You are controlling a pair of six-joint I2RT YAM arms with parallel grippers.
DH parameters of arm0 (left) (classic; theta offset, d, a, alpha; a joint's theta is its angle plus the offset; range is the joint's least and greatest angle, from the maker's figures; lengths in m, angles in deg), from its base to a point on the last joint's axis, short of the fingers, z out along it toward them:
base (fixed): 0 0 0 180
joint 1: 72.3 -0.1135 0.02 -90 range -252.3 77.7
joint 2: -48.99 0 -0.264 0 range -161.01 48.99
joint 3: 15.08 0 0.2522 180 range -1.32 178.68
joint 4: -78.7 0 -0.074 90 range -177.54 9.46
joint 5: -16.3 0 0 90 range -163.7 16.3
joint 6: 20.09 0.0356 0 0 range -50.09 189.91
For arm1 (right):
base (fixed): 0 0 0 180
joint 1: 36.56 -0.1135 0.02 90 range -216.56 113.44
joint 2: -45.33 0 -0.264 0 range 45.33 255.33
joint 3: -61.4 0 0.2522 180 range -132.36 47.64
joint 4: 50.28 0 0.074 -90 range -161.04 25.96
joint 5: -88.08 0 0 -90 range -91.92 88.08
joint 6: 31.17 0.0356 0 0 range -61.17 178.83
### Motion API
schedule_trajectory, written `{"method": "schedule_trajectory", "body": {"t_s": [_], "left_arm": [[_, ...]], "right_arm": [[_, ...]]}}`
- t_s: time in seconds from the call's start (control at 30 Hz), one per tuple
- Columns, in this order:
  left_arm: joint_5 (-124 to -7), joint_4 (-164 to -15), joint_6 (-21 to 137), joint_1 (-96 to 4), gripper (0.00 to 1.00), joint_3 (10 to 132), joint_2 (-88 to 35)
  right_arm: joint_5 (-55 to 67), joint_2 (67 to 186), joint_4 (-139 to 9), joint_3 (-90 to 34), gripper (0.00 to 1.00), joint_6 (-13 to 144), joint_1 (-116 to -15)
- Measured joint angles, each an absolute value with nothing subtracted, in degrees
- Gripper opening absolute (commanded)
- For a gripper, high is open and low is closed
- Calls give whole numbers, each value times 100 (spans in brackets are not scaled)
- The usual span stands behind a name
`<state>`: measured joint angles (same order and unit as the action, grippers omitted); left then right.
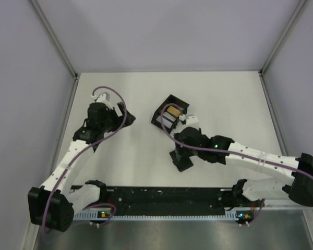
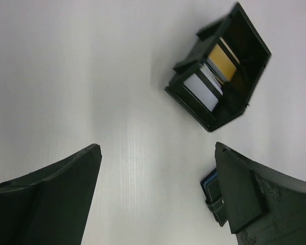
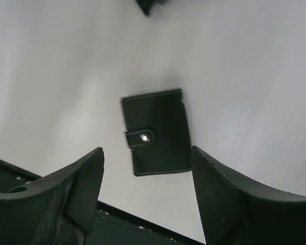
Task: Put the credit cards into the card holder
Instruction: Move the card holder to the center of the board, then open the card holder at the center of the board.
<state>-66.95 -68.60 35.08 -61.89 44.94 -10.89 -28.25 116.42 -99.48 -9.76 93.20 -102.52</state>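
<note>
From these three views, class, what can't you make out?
- Card count in open box: left wrist view, cards overlap.
- Card holder contents: right wrist view, strap snapped shut.
- Card holder, top external view: under the right gripper.
- Card holder, left wrist view: left gripper hides part.

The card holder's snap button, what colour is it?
The snap button is silver, clearest in the right wrist view.

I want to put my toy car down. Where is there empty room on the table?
Bare table lies along the back wall beyond the open box, and between the left arm and the card holder. It is crowded where the right pincer hangs over the card holder.
</note>
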Motion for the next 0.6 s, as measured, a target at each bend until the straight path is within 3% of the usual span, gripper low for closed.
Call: {"method": "schedule_trajectory", "body": {"t_s": [0.1, 0.33, 0.6], "left_arm": [[-6370, -7002, 3967, -5513, 93, 4586, -1223], [-5589, -7529, 4577, -3699, 90, 4717, -2184], [-4890, -8019, 4653, -3443, 88, 4586, -3120]], "right_arm": [[-2200, 11157, -9773, 156, 73, 9895, -9491], [-550, 10241, -9631, 1590, 70, 10817, -8479], [589, 10665, -8728, 2068, 69, 11405, -8254]]}}
